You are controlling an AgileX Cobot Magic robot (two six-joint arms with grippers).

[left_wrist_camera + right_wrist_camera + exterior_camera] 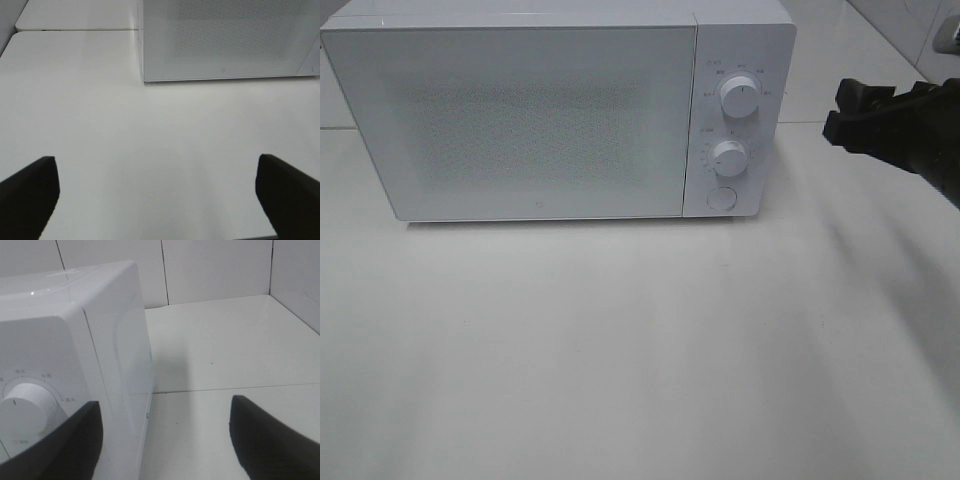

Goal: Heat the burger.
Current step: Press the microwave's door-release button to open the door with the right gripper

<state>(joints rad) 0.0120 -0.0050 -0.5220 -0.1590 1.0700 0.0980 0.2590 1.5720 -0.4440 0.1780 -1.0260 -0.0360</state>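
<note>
Two pincers are mine, and both stand open with nothing in them. My left pincer [160, 200] hangs over bare white worktop [100, 125], its dark fingers [30, 195] spread wide, pointing toward the front lower edge of the white microwave [225, 45]. My right pincer [838, 112] is up in the air off the microwave's right side, level with the control panel, near it but apart. Its wrist view looks past the rounded front corner at the upper knob [25, 410]. The two fingers are well apart there, and the appliance's side wall shows between them, untouched as far as I can tell. On the panel the upper knob sits above a lower knob [729, 157], and a round button [721, 197] sits below both. The microwave's door [520, 120] is shut, and its speckled window shows nothing clear behind it. As for the burger, no view shows it, so I cannot tell where it is.
</note>
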